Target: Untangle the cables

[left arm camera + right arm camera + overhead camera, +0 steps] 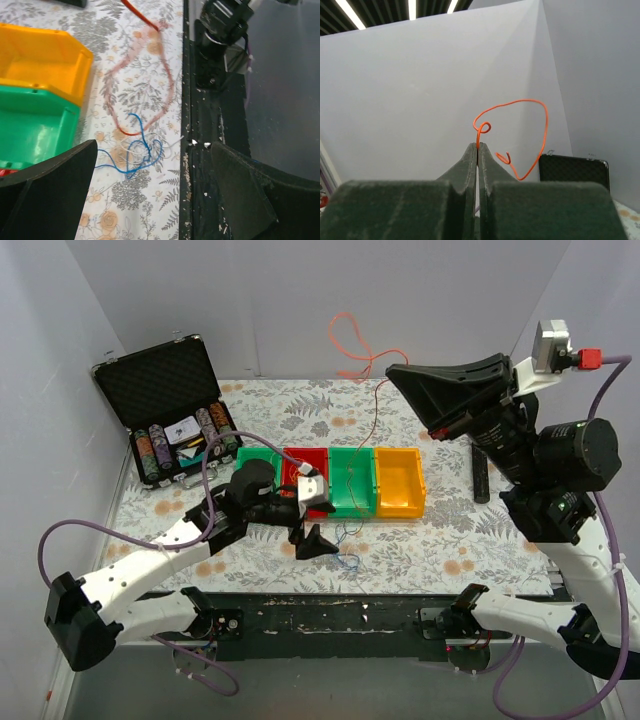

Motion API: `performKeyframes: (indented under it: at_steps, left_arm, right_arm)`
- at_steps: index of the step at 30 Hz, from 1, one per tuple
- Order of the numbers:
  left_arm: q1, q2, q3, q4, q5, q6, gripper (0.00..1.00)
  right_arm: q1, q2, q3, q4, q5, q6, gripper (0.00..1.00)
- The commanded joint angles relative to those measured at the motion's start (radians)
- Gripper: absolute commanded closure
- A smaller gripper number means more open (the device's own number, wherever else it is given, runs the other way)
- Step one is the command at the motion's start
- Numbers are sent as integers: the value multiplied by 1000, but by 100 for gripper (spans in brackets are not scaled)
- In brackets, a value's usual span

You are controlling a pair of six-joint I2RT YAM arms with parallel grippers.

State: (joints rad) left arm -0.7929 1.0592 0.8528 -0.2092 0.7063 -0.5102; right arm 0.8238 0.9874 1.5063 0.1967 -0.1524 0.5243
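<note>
The right claw [392,369] is high up and pressed together on the orange wire [346,340]. The wire loops above the claw, then falls as 1 thin line to the table [470,540] near the front edge. There it meets the blue tangle [142,150], lying flat just ahead of the left claw [311,540], whose 2 fingers stand apart and grip nothing. The left arm is therefore nearer. Only the left wrist view shows the knot clearly, and only the right wrist view shows the pinch.
</note>
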Motion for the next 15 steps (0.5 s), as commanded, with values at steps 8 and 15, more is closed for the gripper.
performKeyframes:
  at_steps: [8,15]
  left_arm:
    - [-88,-4,-173,200,-76,55,2]
    - [-103,169,-199,490,-150,-120,2]
  right_arm:
    - [-3,59,175,0,48,-60,99]
    - [-3,80,213,-2,56,-46,99]
